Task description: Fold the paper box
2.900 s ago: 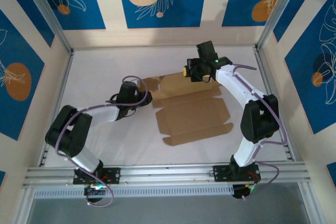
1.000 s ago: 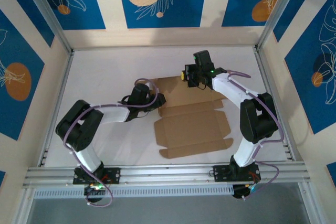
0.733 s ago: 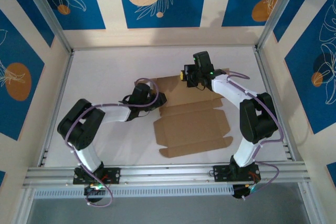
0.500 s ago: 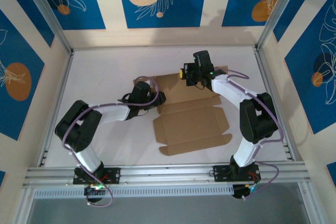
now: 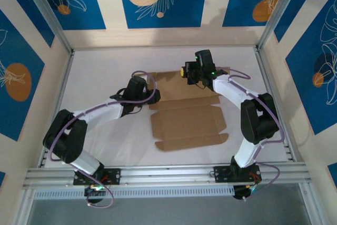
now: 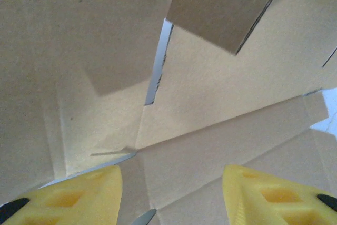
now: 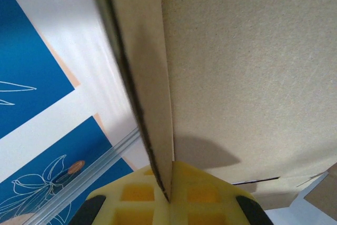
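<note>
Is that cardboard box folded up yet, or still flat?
Mostly flat: the box lies spread open on the table. Only its far edge is pinched in the right gripper.

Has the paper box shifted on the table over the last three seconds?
Yes. The paper box has slid a little to the left, and its near right corner has swung closer to the front aluminium rail.

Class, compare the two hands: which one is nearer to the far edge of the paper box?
Right. The right hand is shut on the paper box at that far edge. The left hand is open and sits at the box's left side, short of the far edge.
</note>
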`<act>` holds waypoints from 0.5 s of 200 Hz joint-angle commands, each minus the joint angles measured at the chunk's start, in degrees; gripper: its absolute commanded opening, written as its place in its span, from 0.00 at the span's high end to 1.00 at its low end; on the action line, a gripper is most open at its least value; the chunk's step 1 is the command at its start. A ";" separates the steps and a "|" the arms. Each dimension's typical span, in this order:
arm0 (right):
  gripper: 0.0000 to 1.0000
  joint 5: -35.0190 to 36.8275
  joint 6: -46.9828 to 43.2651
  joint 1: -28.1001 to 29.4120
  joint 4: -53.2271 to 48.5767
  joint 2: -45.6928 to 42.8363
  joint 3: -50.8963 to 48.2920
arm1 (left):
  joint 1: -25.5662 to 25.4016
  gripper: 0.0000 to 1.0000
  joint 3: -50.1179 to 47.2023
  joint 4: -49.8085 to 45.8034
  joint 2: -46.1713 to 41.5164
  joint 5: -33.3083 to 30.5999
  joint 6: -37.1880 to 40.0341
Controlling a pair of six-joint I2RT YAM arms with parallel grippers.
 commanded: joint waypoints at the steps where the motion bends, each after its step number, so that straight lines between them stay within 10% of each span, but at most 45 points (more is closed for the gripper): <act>1: 1.00 -0.46 -0.71 -0.05 0.97 -1.82 -0.75 | 1.06 0.47 -1.18 -4.96 -1.82 -1.61 2.58; 100: 1.00 -0.20 -1.20 1.05 1.43 -1.18 -0.63 | 1.15 0.48 -3.76 0.96 6.35 6.64 -4.69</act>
